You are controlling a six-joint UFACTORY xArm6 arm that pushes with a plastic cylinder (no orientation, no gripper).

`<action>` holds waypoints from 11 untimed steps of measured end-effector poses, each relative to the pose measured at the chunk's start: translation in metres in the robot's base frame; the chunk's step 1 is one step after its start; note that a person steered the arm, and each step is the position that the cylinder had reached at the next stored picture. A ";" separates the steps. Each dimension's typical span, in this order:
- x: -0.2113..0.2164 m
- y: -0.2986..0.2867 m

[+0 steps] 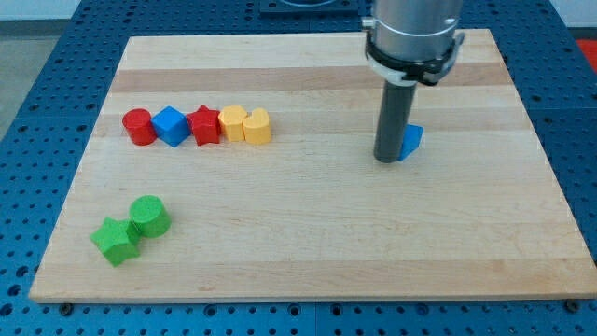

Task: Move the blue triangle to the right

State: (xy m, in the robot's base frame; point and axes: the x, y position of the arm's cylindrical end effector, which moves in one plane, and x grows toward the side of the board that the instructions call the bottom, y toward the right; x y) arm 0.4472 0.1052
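Standing over the wooden counter (308, 252), the arm's dark rod comes straight down from its grey housing, and my tip (387, 161) rests at the surface right against the view's left side of the blue triangle (412, 140); the two look to be touching, with the rod covering part of the block. That triangle sits in the view's right half of the board, toward the top, well apart from everything else. This end effector is a plain rod with nothing that opens or closes, so it is clamped on nothing. Over on the view's left, a tight row runs across: a red cylinder (138, 126), then a blue cube (172, 125), a red star (204, 125), a yellow block (232, 121) whose shape I cannot quite make out, and a yellow heart (257, 125), each just beside its neighbour. Lower down, near the view's bottom left, a green star (116, 241) and a green cylinder (148, 216) sit touching one another, the cylinder slightly higher and to the right.
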 end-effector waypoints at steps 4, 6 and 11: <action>-0.045 0.031; -0.062 0.063; -0.004 -0.050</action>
